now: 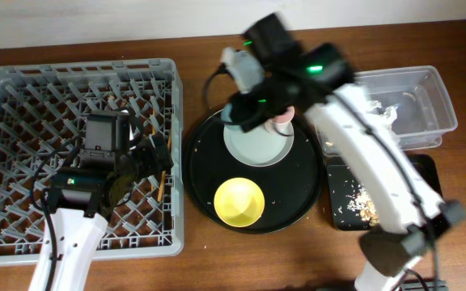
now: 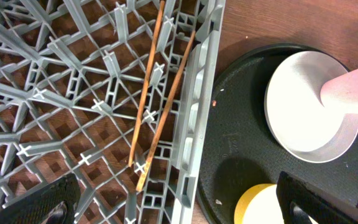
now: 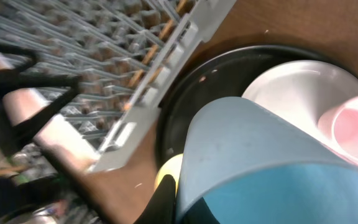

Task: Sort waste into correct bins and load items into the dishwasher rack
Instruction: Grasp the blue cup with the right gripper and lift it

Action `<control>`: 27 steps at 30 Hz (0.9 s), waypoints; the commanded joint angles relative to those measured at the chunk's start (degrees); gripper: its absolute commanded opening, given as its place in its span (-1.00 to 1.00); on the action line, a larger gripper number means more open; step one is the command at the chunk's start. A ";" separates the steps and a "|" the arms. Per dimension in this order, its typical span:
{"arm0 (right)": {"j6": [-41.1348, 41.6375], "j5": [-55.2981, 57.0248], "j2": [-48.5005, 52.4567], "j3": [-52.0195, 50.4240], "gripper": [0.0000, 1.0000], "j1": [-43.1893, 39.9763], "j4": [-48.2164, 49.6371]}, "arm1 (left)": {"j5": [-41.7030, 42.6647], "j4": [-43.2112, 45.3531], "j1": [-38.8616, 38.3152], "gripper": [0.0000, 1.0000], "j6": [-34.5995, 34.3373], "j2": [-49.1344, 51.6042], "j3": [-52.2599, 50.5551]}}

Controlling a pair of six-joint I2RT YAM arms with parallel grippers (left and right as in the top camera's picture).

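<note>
Two chopsticks lie flat in the dishwasher rack, beside its right wall. Left gripper hangs over them, spread wide and empty. Right gripper is clamped on the light blue cup, held over the round black tray; judged bound for the rack. Pink cup rests on the white plate.

Even room light, one seriously smeary view

Overhead is looking bright and evenly lit with soft shadows, though the right arm is smearing near its top. Left wrist is coming through crisp on the chopsticks. Right wrist is blurring badly: the dishwasher rack is streaking, and the light blue cup is looming soft.
</note>
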 commanded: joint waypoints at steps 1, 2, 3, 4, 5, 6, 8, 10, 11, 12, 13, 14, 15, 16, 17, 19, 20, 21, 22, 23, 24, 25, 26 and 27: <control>-6.29 -19.87 -2.95 1.11 -0.92 -10.67 -6.36 | -0.17 0.57 0.15 0.99 -0.35 -0.24 0.61; -11.26 -24.83 -2.93 1.09 -0.92 -13.77 -10.01 | 1.51 4.48 0.15 0.99 -0.35 -0.24 0.63; -14.93 -27.30 -2.93 1.07 -0.92 -15.58 -12.70 | 5.86 4.96 0.15 0.99 -0.31 -0.46 0.63; -22.32 -32.98 -2.95 1.03 -0.92 -19.23 -17.46 | 19.23 7.93 0.15 0.98 4.85 -0.68 0.63; -23.04 -35.82 -3.04 0.20 -0.92 -22.64 -17.44 | 43.67 14.38 0.15 0.98 14.16 -0.61 0.63; -26.18 -40.09 -3.06 -0.50 -0.92 -23.61 -17.46 | 65.64 23.32 0.15 0.98 17.31 -0.61 0.63; -30.49 -48.70 -3.04 -2.12 -0.92 -21.86 -17.44 | 77.22 32.59 0.15 0.98 17.07 -0.61 0.63; -31.76 -49.57 -3.04 -2.29 -0.92 -16.02 -17.44 | 76.76 32.76 0.15 0.98 17.09 -0.61 0.63; -31.85 -51.06 -3.04 -2.29 -0.92 -13.88 -17.42 | 76.26 32.74 0.15 0.99 17.09 -0.61 0.61; -32.87 -53.48 -3.06 -2.29 -0.92 -12.48 -17.44 | 74.75 32.72 0.15 0.98 17.09 -0.61 0.61; -32.98 -55.10 -3.06 -2.29 -0.92 -12.15 -17.44 | 72.98 32.70 0.15 0.98 17.09 -0.61 0.61; -32.96 -56.00 -3.06 -2.29 -0.92 -12.04 -17.44 | 71.65 32.72 0.15 0.98 17.11 -0.61 0.61; -32.94 -56.94 -3.06 -2.29 -0.92 -12.07 -17.44 | 68.48 32.44 0.15 0.98 17.11 -0.61 0.61; -32.94 -56.98 -3.06 -2.29 -0.92 -12.22 -17.44 | 64.92 31.82 0.15 0.99 17.11 -0.61 0.61; -32.96 -57.13 -3.06 -2.29 -0.92 -12.20 -17.44 | 62.60 31.43 0.15 0.99 17.11 -0.61 0.57; -33.03 -57.13 -3.06 -2.29 -0.92 -11.76 -17.14 | 64.85 31.41 0.15 0.93 17.09 -0.61 0.57; -33.03 -57.11 -3.06 -2.29 -0.92 -11.78 -16.79 | 66.86 31.47 0.15 0.83 17.11 -0.61 0.57; -33.03 -57.11 -3.06 -2.29 -0.92 -11.76 -16.76 | 68.89 31.56 0.15 0.79 17.11 -0.61 0.57; -33.03 -56.85 -3.04 -2.29 -0.92 -11.69 -16.79 | 71.25 32.37 0.15 0.79 17.11 -0.61 0.57; -33.03 -56.50 -3.04 -2.29 -0.92 -11.39 -16.79 | 74.10 34.12 0.15 0.79 17.09 -0.61 0.57; -33.05 -56.48 -3.04 -2.29 -0.92 -10.84 -16.74 | 77.66 36.28 0.15 0.66 17.09 -0.61 0.57; -33.03 -56.52 -3.04 -2.29 -0.92 -10.62 -16.26 | 80.48 37.62 0.07 0.65 17.09 -0.61 0.57; -33.03 -56.74 -3.04 -2.29 -0.92 -10.62 -15.65 | 81.40 37.92 -0.46 0.63 17.09 -0.61 0.57; -33.03 -57.22 -3.04 -2.29 -0.92 -10.64 -15.21 | 81.46 37.94 -1.55 0.55 17.09 -0.61 0.57</control>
